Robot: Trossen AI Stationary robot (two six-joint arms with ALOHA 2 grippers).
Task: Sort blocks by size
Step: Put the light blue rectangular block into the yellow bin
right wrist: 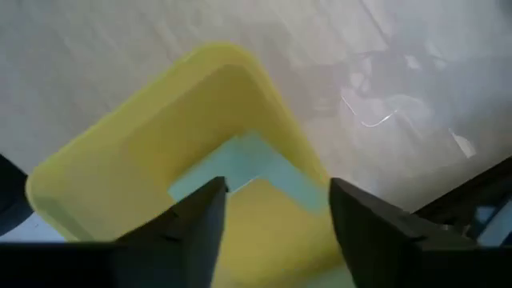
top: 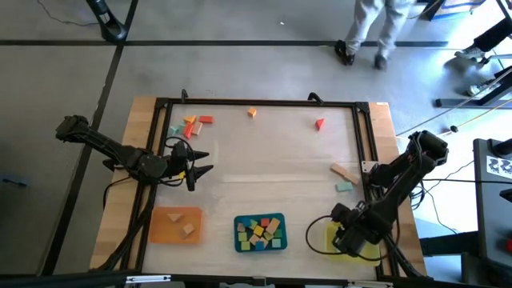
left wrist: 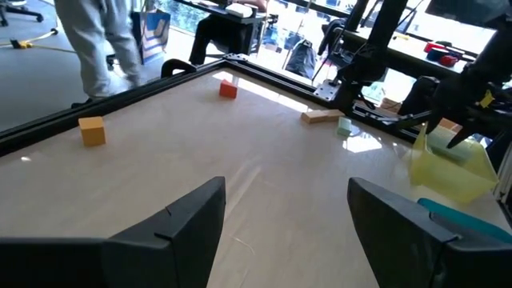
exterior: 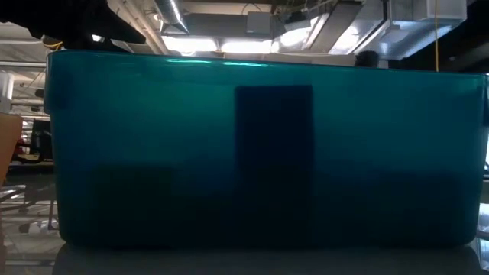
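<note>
Over on the left side of the table the left gripper (top: 194, 167) hangs with its fingers spread wide and nothing between them, close to a small cluster of red, orange and mint blocks (top: 192, 125) by the far-left corner. In front of it sits the orange tray (top: 175, 225) with a couple of tan pieces in it, and next along the near edge the teal tray (top: 260, 233), already well filled with mixed coloured blocks.

Further across, a lone orange block (top: 252, 113) and a red block (top: 320, 123) lie well apart near the far rail, and a long tan block (top: 345, 172) with a mint block (top: 344, 186) just beside it waits by the right rail.

The action is at the right — the right gripper (right wrist: 272, 212) hangs directly over the yellow tray (right wrist: 128, 168), jaws part-way open, with mint rectangular blocks (right wrist: 240, 164) lying against each other at an angle on the tray floor just beyond the fingertips. One looks let go, though I can't be sure the fingers are fully clear of it.

To finish this well, I'd say open a touch wider, then lift straight up — no sideways drag, or the fingers could nudge the blocks or shove the light tray toward the rail.
</note>
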